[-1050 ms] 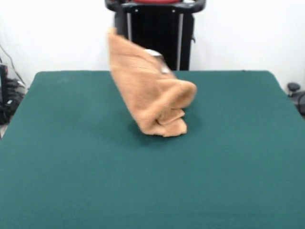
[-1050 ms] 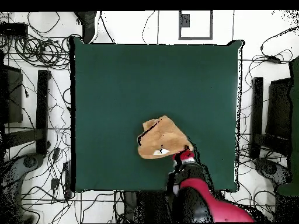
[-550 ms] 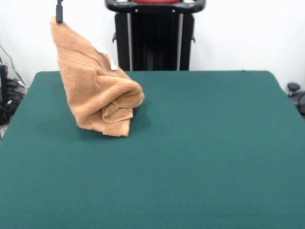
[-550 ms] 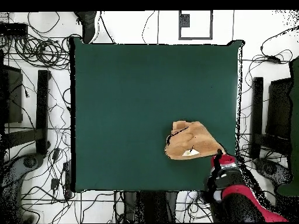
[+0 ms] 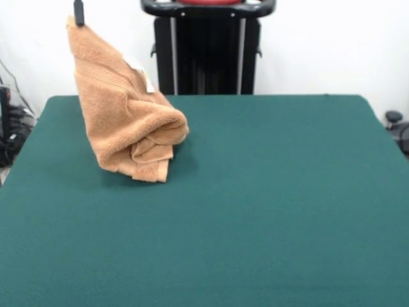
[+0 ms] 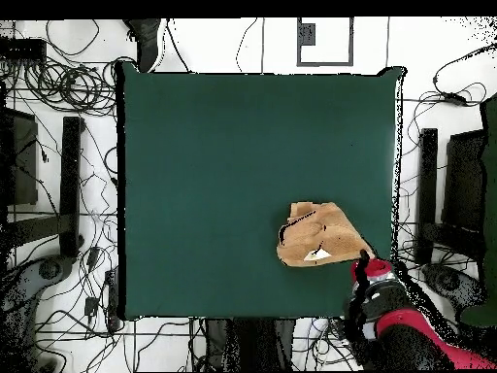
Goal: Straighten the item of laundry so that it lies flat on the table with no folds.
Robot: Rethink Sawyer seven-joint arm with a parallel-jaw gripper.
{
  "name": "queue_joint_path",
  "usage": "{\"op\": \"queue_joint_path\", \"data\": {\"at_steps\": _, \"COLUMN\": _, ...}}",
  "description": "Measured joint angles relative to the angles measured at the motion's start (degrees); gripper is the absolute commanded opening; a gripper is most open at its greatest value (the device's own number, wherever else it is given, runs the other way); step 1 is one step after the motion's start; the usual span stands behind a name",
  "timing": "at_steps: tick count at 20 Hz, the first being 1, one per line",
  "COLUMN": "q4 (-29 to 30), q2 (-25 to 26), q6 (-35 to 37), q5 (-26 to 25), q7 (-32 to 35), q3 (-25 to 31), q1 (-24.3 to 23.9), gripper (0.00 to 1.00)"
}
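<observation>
Fingers point(image 5: 79, 14): clamped on towel point(image 5: 128, 121) corner, raised.
Towel: hung crumpled beneath, bottom bunched on tabletop point(image 5: 268, 204).

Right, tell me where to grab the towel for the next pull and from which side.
The gripper already holds one raised corner of the towel. The rest sags into a rolled bunch on the table. A second grasp would probably work best on the loose hem at the bunch's bottom edge, approached from above on the open-table side, where layers hang free rather than rolled.
</observation>
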Motion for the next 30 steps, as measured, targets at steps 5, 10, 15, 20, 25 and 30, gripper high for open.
{"op": "queue_joint_path", "data": {"at_steps": 5, "q4": -0.74, "q2": 0.91, "q6": 1.51, "q5": -4.35, "q7": 0.0, "q3": 3.58, "q1": -1.5, "gripper": 0.0}}
{"op": "queue_joint_path", "data": {"at_steps": 10, "q4": 1.9, "q2": -3.92, "q6": 6.44, "q5": 4.41, "q7": -0.03, "q3": 11.98, "q1": -9.27, "gripper": 0.0}}
{"op": "queue_joint_path", "data": {"at_steps": 15, "q4": 7.07, "q2": -11.77, "q6": 11.5, "q5": 17.84, "q7": -0.05, "q3": 18.0, "q1": -15.6, "gripper": 0.0}}
{"op": "queue_joint_path", "data": {"at_steps": 20, "q4": 13.28, "q2": -15.43, "q6": 11.82, "q5": 21.29, "q7": -0.05, "q3": 22.53, "q1": -15.46, "gripper": 0.0}}
{"op": "queue_joint_path", "data": {"at_steps": 25, "q4": 18.59, "q2": -15.99, "q6": 10.56, "q5": 21.34, "q7": -0.05, "q3": 22.39, "q1": -9.41, "gripper": 0.0}}
{"op": "queue_joint_path", "data": {"at_steps": 30, "q4": 23.4, "q2": -17.52, "q6": 7.84, "q5": 21.46, "q7": -0.05, "q3": 17.76, "q1": 1.2, "gripper": 0.0}}
